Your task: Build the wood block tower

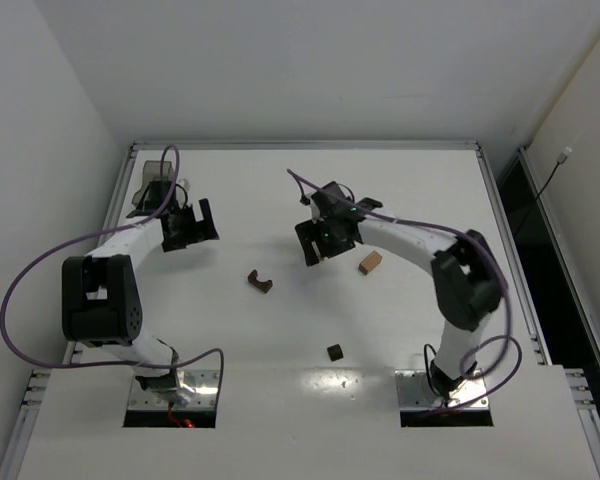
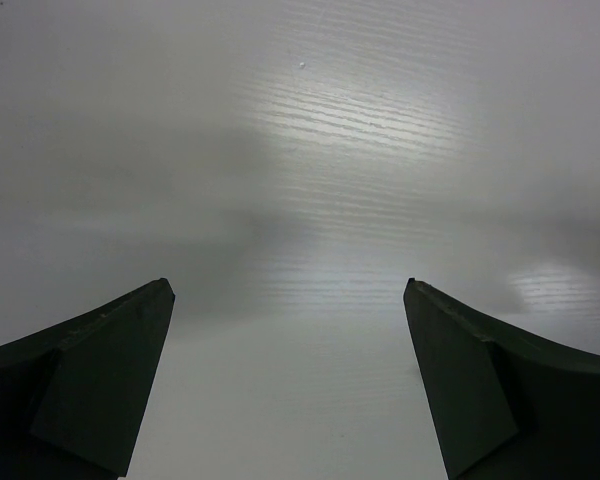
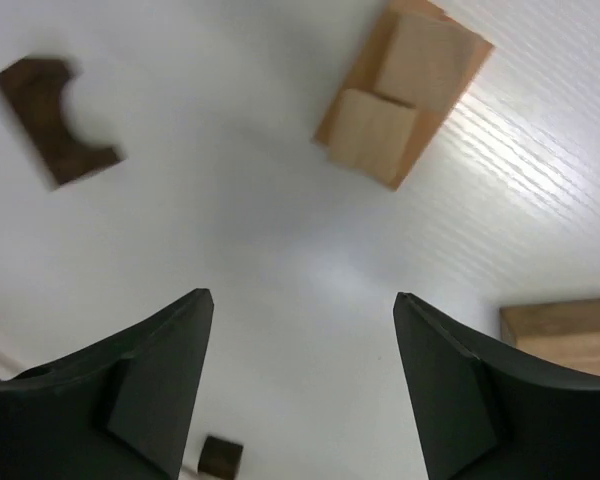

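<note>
Three loose pieces ring my right gripper (image 3: 300,297), jaws parted and empty: dark arch block (image 3: 55,120) left, dark cube (image 3: 220,457) near, tan block (image 3: 560,335) cut off right. The wood block tower (image 3: 405,95) stands just ahead, hidden overhead by the wrist. My left gripper (image 2: 288,285) gapes wide, empty

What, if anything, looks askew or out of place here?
Only mildly. In the right wrist view, the two pale blocks topping the tan stack sit slightly out of line with each other. A dark arch piece, a small dark cube and a tan block lie loose, apart from it. Nothing looks spilled or damaged.
</note>
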Controlling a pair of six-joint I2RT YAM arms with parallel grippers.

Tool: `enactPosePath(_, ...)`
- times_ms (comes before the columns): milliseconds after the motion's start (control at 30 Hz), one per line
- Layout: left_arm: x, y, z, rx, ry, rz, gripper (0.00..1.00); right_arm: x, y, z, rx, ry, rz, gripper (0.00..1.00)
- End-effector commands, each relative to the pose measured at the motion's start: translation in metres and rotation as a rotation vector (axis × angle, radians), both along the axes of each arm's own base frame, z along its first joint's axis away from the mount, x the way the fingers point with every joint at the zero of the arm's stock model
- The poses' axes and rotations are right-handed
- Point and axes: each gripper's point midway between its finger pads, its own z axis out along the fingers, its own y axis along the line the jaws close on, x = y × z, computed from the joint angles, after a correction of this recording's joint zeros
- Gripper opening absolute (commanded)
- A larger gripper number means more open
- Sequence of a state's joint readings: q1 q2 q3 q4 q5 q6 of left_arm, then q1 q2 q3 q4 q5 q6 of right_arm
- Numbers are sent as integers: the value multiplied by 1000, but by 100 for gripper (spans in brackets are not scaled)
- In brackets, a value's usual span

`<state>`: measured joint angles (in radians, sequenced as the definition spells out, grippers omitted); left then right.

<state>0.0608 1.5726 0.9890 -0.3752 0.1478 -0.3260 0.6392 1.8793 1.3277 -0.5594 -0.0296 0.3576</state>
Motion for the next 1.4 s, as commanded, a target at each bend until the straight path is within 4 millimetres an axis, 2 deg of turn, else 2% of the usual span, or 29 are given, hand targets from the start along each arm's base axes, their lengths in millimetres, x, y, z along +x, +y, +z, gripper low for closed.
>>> enactPosePath(0,-1,-1,11,-18,-53,-20,100,-12,28,76,211,-235,286,71)
enactPosePath(67,-1,-2,11,-26,-54,-25,100,-26,22,78,194,-244,353,72)
enactPosePath(133,-1,-2,11,-26,-54,-25,100,-29,5,64,104,-255,392,73)
enactPosePath(167,-1,-4,11,-33,-54,-31,100,-27,-16,51,21,-256,351,75)
enactPosePath(200,1,-3,14,-26,-65,-39,100,-26,-29,43,-12,-246,365,75)
enactPosePath(300,3,-9,19,-48,-78,-72,100,-25,-59,23,-103,-202,338,78)
enactPosePath(333,1,-18,17,-35,-73,-118,100,-28,-72,13,-122,-174,325,79)
enactPosePath(433,-7,-40,25,-11,-99,-229,97,-26,-81,20,-131,-227,309,81)
enactPosePath(467,-14,-54,23,13,-100,-290,97,-28,-82,15,-133,-223,309,81)
enactPosePath(667,-40,-117,24,66,-106,-599,91,-21,-95,15,-174,-255,300,82)
enactPosePath(767,-46,-130,23,91,-115,-664,91,-15,-102,16,-192,-272,300,82)
enactPosePath(833,-47,-133,26,90,-125,-673,91,-9,-112,19,-228,-317,308,82)
enactPosePath(900,-50,-134,23,81,-116,-679,91,8,-124,23,-279,-382,311,82)
enactPosePath(933,-50,-134,20,81,-107,-680,91,11,-134,16,-325,-367,298,82)
enactPosePath(1033,-42,-135,28,89,-128,-674,91,30,-151,8,-372,-312,244,82)
enactPosePath(1100,-42,-135,25,89,-119,-674,91,40,-145,7,-313,-294,240,82)
enactPosePath(1233,-41,-133,24,100,-115,-655,91,38,-139,-8,-244,-202,276,82)
enactPosePath(1367,-40,-131,24,108,-115,-650,91,41,-130,-7,-138,-155,282,83)
